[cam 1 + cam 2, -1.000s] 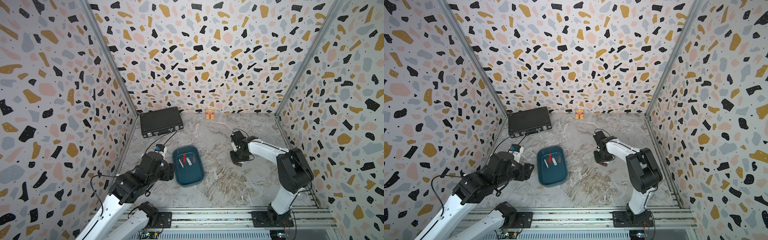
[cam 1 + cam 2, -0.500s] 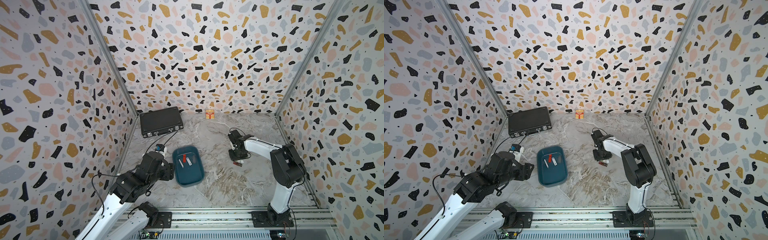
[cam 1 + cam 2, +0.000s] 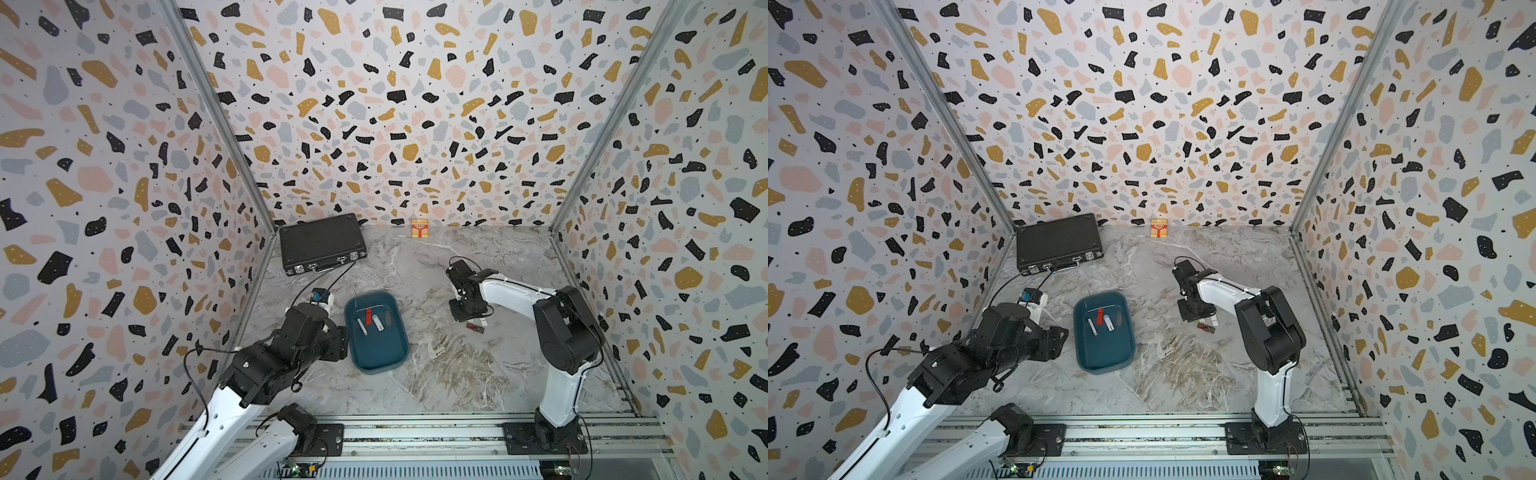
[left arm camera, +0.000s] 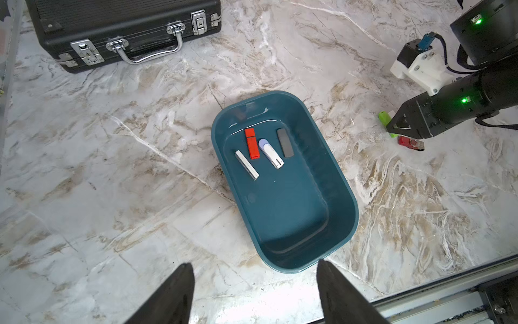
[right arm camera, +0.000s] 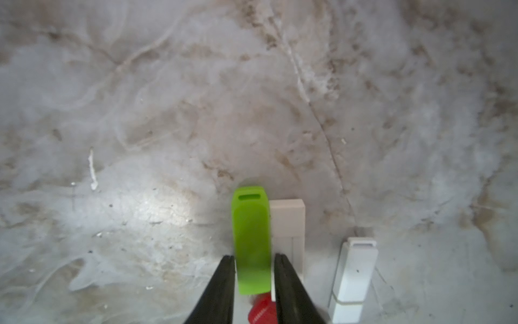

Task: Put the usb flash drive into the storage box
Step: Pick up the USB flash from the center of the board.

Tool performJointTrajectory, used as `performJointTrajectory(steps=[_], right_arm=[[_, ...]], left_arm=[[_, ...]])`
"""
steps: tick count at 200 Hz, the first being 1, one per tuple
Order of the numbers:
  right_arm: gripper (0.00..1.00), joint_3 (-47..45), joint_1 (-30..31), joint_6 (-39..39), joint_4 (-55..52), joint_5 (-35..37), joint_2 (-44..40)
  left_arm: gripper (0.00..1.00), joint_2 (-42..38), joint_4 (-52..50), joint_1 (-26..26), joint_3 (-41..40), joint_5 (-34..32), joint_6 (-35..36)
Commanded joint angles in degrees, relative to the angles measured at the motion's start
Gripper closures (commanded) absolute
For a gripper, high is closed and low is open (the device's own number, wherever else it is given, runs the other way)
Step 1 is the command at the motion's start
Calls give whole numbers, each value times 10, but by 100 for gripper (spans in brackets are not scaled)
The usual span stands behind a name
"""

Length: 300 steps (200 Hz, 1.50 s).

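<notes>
While the right gripper (image 5: pixel 253 255) stands with its two black fingers (image 5: pixel 221 286) narrowly flanking the green usb flash drive (image 5: pixel 251 238), I cannot tell whether the pads press its sides or merely sit against them. The sound way to make this pick, I judge, is to pinch squarely across the narrow width, low on the body, then lift straight up. A flat white drive (image 5: pixel 288 216) lies touching one long side of it and a red drive (image 5: pixel 260 310) lies close by the fingertips, so a slanted pull could drag either along. A second white drive (image 5: pixel 354 269) lies near but apart.

The carry then goes to the storage box (image 4: pixel 283 213), which sits well apart on the marble table (image 4: pixel 112 168) and has four drives (image 4: pixel 253 146) at one end. The left gripper (image 4: pixel 253 263) hovers wide open and empty by the box's other end.

The green drive is bright lime, smooth plastic, lying flat, its rounded end pierced by a small slot. It is probably slippery.
</notes>
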Motion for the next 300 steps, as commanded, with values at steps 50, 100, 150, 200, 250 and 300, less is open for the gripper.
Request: performJointTrajectory(steps=[50, 100, 150, 200, 250, 300], right_arm=[[67, 20, 12, 8, -15, 3, 5], [67, 21, 20, 7, -12, -3, 4], [67, 25, 26, 8, -12, -6, 7], [67, 27, 28, 9, -11, -6, 15], [66, 24, 29, 7, -6, 14, 7], [66, 26, 28, 4, -8, 30, 13]], left_arm=[[27, 0, 12, 3, -7, -5, -4], [26, 1, 11, 3, -6, -5, -4], [26, 2, 11, 3, -7, -5, -5], [26, 3, 12, 3, -7, -6, -4], [26, 2, 11, 3, -7, -5, -4], [26, 2, 11, 3, -8, -5, -5]])
